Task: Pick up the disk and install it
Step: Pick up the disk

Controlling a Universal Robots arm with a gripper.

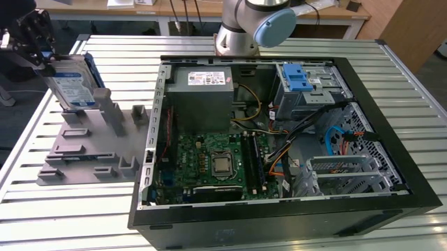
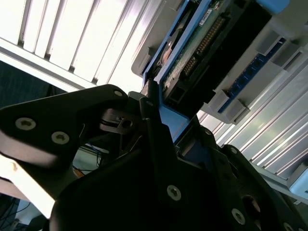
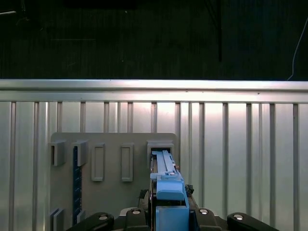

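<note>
The disk (image 1: 70, 86), a silver drive with a blue-and-white label in a blue carrier, stands upright at the far left of the exterior view. Its lower edge sits at a slot of the grey holder plate (image 1: 84, 151). My gripper (image 1: 43, 56) is at the disk's top edge and is shut on it. In the first wrist view the blue carrier (image 3: 166, 180) runs out from between the black fingers (image 3: 132, 216) toward a slot in the holder plate (image 3: 110, 144). The second wrist view shows the disk's connector edge (image 2: 192, 62) held just past the fingers (image 2: 154, 125).
An open black computer case (image 1: 391, 172) lies to the exterior view's right of the plate. It holds a grey power supply box (image 1: 202, 86), a motherboard (image 1: 216, 162), a metal cage with a blue latch (image 1: 300, 78) and another cage (image 1: 342, 175). The slatted metal table (image 1: 70, 219) lies underneath.
</note>
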